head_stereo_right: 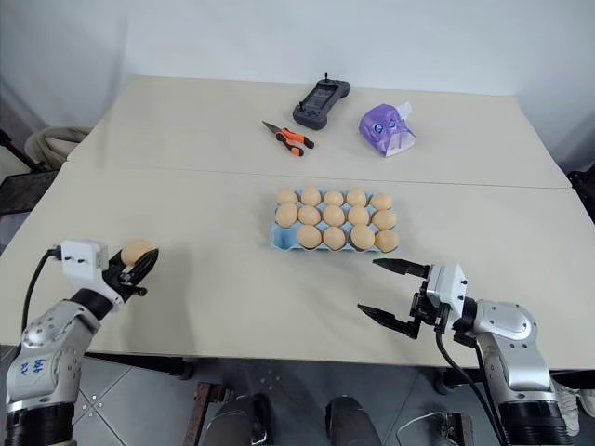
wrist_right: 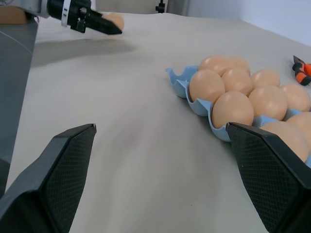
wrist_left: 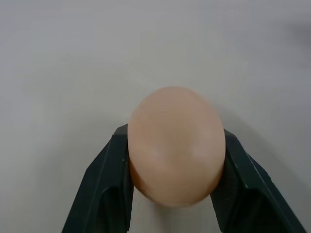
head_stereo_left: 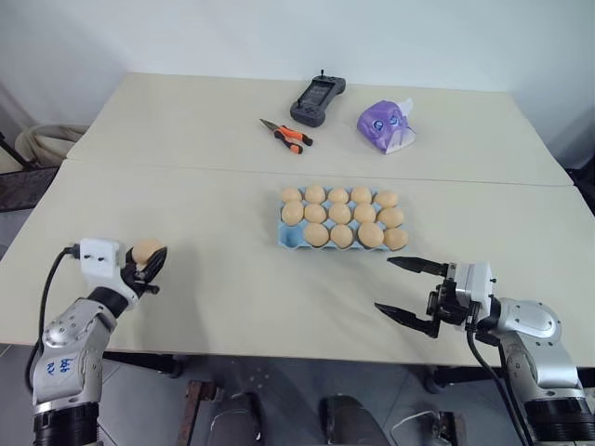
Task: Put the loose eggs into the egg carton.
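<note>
L gripper [head_stereo_left: 152,264] grasping last egg [head_stereo_left: 146,251]; R gripper [head_stereo_left: 406,290] released. Next I carry it to carton [head_stereo_left: 289,237]'s empty near-left cup.

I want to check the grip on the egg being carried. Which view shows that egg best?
The left wrist view: the egg sits large between the left gripper's two fingers. Both eye views show it small at the table's left; the right wrist view catches only a far sliver.
</note>
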{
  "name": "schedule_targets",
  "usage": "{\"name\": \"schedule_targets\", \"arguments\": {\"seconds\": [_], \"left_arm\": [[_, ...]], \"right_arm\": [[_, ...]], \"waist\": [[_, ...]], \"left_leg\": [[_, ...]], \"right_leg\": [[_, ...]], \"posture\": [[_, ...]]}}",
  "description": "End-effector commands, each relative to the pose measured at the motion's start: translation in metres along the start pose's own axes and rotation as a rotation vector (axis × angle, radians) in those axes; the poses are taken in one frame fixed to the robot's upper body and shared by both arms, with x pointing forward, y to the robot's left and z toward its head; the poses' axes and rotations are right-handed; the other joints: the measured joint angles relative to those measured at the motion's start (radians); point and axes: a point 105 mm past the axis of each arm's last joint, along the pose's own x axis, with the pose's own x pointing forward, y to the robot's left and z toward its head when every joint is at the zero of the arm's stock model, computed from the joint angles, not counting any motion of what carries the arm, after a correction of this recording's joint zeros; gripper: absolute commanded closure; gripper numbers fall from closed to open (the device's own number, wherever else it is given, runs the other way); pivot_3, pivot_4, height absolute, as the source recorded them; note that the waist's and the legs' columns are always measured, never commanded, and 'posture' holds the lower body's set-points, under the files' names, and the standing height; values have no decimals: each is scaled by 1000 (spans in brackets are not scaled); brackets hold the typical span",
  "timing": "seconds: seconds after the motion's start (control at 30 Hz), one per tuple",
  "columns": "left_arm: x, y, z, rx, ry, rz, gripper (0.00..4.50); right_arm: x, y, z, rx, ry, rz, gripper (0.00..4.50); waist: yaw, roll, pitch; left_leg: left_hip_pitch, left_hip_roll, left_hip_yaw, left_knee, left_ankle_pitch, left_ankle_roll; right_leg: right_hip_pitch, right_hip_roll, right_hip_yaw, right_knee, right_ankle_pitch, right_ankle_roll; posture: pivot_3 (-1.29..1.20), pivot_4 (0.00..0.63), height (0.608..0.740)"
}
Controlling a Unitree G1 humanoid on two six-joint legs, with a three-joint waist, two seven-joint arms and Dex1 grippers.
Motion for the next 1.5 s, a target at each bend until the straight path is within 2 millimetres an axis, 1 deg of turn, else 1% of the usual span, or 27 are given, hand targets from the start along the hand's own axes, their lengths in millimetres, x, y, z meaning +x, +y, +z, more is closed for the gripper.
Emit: {"name": "schedule_targets", "arguments": {"seconds": [0.03, 0.07, 0.1, 0.2, 0.27, 0.33, 0.4, 0.47, 0.63, 0.7, 0.73, 0.77, 0.8, 0.87, 0.97, 1.1, 1.2, 1.3, 1.37, 1.5], "left_arm": [[19, -49, 14, 134, -46, -297, 2757], [26, -64, 15, 145, -51, -379, 2757], [31, -72, 15, 149, -55, -428, 2757], [59, -106, 24, 157, -100, -567, 2757], [73, -125, 27, 172, -110, -636, 2757], [85, -139, 27, 206, -110, -687, 2757], [95, -147, 28, 227, -113, -705, 2757], [101, -148, 28, 232, -115, -699, 2757], [105, -154, 29, 218, -128, -730, 2757], [105, -151, 27, 218, -115, -718, 2119], [105, -149, 27, 210, -109, -713, 1922], [101, -145, 31, 208, -133, -716, 1649], [97, -144, 34, 208, -153, -720, 1262], [89, -134, 37, 221, -170, -715, 666], [69, -113, 38, 236, -175, -694, 666], [39, -81, 29, 288, -123, -666, 666], [19, -62, 23, 321, -57, -634, 666], [6, -52, 21, 324, -32, -608, 666], [1, -47, 19, 328, -27, -583, 666], [-4, -42, 17, 324, -30, -534, 666]], "right_arm": [[-11, -5, 11, -55, 1, -61, 0], [-14, -6, 11, -59, 7, -79, 0], [-15, -7, 12, -61, 10, -90, 0], [-22, -5, 13, -68, 24, -130, 0], [-25, -3, 14, -71, 32, -150, 0], [-28, 0, 15, -75, 38, -171, 0], [-31, 4, 17, -77, 42, -195, 0], [-32, 6, 18, -78, 47, -207, 0], [-36, 13, 19, -73, 55, -248, 0], [-36, 15, 20, -70, 53, -256, 0], [-36, 16, 20, -70, 52, -259, 0], [-36, 16, 21, -70, 51, -261, 0], [-36, 16, 21, -70, 50, -263, 0], [-35, 15, 21, -69, 50, -265, 0], [-38, 11, 20, -68, 53, -264, 0], [-45, 4, 20, -62, 66, -256, 0], [-50, -2, 16, -55, 80, -237, 0], [-50, -12, 13, -53, 77, -237, 0], [-50, -17, 12, -53, 75, -235, 0], [-50, -25, 10, -55, 74, -230, 0]], "waist": [[0, 0, 0], [1, 0, 0], [5, 0, 0], [13, 0, 0], [18, 0, 0], [19, 0, 0], [16, 0, 0], [12, 0, 0], [10, 1, 0], [11, 1, 0], [11, 1, 0], [11, 1, 0], [10, 0, 0], [9, 1, 0], [0, 1, 0], [-4, 1, 0], [-6, 1, 0], [-7, 1, 0], [-5, 1, 0], [-5, 1, 0]], "left_leg": [[0, -1, 1, 0, 0, 0], [0, -1, 1, 0, 0, 0], [0, -2, 1, 0, 0, 0], [0, -2, 1, 0, 0, 0], [0, -2, 1, 1, 1, 2], [0, -2, 1, 1, 2, 5], [-1, -1, 1, 1, 2, 4], [-1, 1, 2, 1, 1, 3], [-1, 4, 2, 2, 2, 2], [-1, 3, 2, 3, 2, 2], [-1, 3, 2, 4, 2, 2], [-1, 2, 2, 4, 2, 3], [-1, 2, 2, 4, 2, 3], [0, 2, 2, 4, 3, 3], [0, 3, 2, 2, 4, 3], [0, 4, 1, 1, 4, 2], [0, 3, 1, 1, 4, 3], [0, 4, 1, 1, 3, 4], [1, 3, 1, 1, 1, 1], [0, 1, 0, 0, 1, 2]], "right_leg": [[0, 0, 0, 0, 0, 0], [0, 0, 0, -1, 0, 0], [0, 1, 0, -1, 0, 0], [0, 2, 1, -1, 0, 0], [-1, 3, 1, -1, 0, 0], [-1, 5, 2, -1, 0, 0], [-2, 9, 4, -1, 0, 0], [-2, 11, 5, -1, 0, 0], [-4, 14, 5, 1, 0, 0], [-4, 14, 5, 3, 0, 0], [-4, 13, 6, 3, 0, 0], [-4, 13, 6, 4, 0, 0], [-4, 12, 6, 5, 0, 0], [-3, 12, 6, 6, 0, 1], [-4, 13, 5, 7, 0, 0], [-4, 13, 4, 6, 0, 0], [-3, 12, 4, 6, 0, 0], [-3, 9, 4, 6, 0, 0], [-2, 1, 3, 6, 0, 0], [-2, -2, 2, 5, 0, 0]], "posture": [[0, 150, 740], [0, 150, 740], [0, 150, 740], [0, 150, 740], [0, 150, 740], [0, 150, 740], [0, 150, 740], [0, 150, 740], [0, 150, 740], [0, 150, 740], [0, 150, 740], [0, 150, 740], [0, 150, 740], [0, 150, 740], [0, 150, 740], [0, 150, 740], [0, 150, 740], [0, 150, 740], [0, 150, 740], [0, 150, 740]]}}
